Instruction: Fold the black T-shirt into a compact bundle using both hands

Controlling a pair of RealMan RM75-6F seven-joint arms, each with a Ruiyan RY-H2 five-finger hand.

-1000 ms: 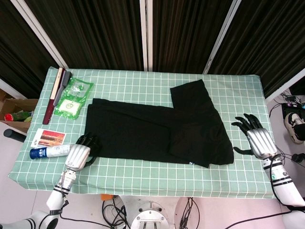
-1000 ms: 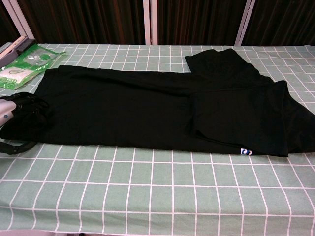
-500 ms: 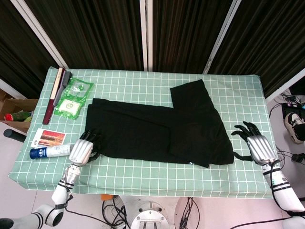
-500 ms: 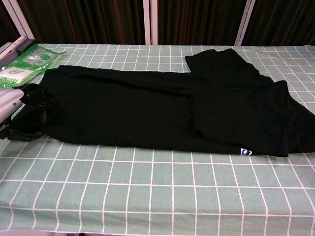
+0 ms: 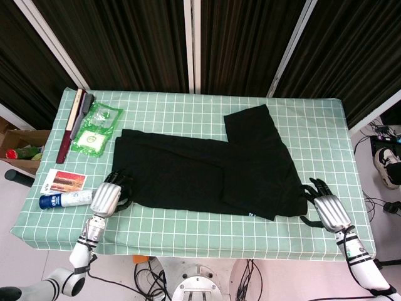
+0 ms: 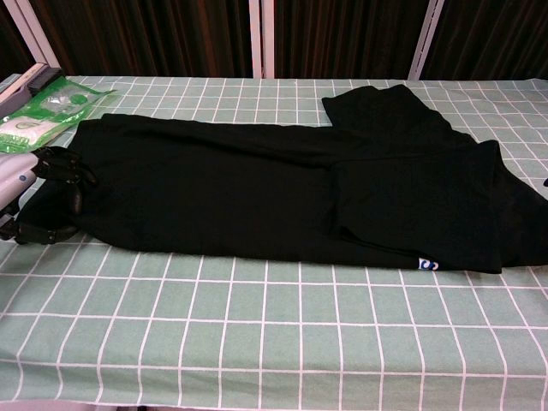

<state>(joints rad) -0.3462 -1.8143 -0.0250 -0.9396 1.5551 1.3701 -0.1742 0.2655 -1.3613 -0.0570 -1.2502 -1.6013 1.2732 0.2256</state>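
1. Left hand (image 5: 106, 197) sits at the black T-shirt's (image 5: 200, 172) left edge, fingers curled onto the hem; whether it's really gripping, can't tell.
2. Right hand (image 5: 328, 210) is moving in just off the shirt's right corner, fingers spread, holding nothing.
3. Bare checkered tablecloth (image 5: 188, 232) runs along the shirt's near side.
4. Shirt lies flat mid-table, partly folded, sleeve sticking out toward the far edge.

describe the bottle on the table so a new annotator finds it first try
Start at the green checked table and go to its left end, near the left hand. The bottle lies on its side just outside that hand, below a small picture card. It is the only white cylinder with a blue cap; the green packet and dark flat case sit further back.
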